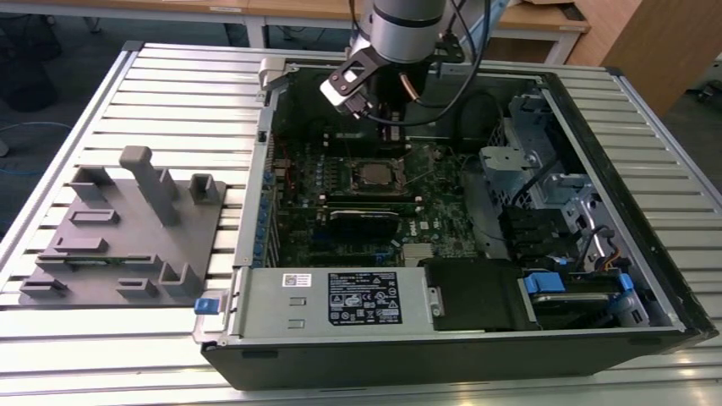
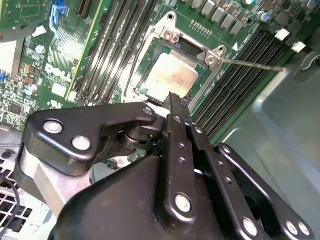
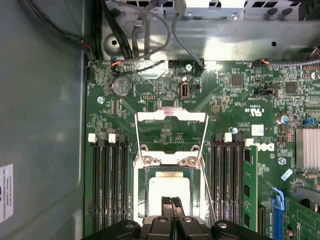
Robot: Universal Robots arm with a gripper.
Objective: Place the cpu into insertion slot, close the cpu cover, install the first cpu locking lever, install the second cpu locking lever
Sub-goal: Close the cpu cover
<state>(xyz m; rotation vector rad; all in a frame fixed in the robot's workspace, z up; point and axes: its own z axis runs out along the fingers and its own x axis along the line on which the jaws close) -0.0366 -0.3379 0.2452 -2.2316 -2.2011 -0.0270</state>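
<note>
Pincer (image 3: 171,201) above seated cpu (image 3: 170,183)
Clenched empty, it hangs just over the chip in the insertion slot (image 3: 141,195); the cpu cover (image 3: 171,116) stands open.

This looks like a robotics lab or test workshop: a ribbed aluminium surface (image 1: 147,85) carries an opened desktop computer case (image 1: 451,359) and a grey moulded fixture block (image 1: 124,254). A robot arm (image 1: 404,25) reaches in (plain wooden desks (image 1: 304,10) stand behind).
</note>
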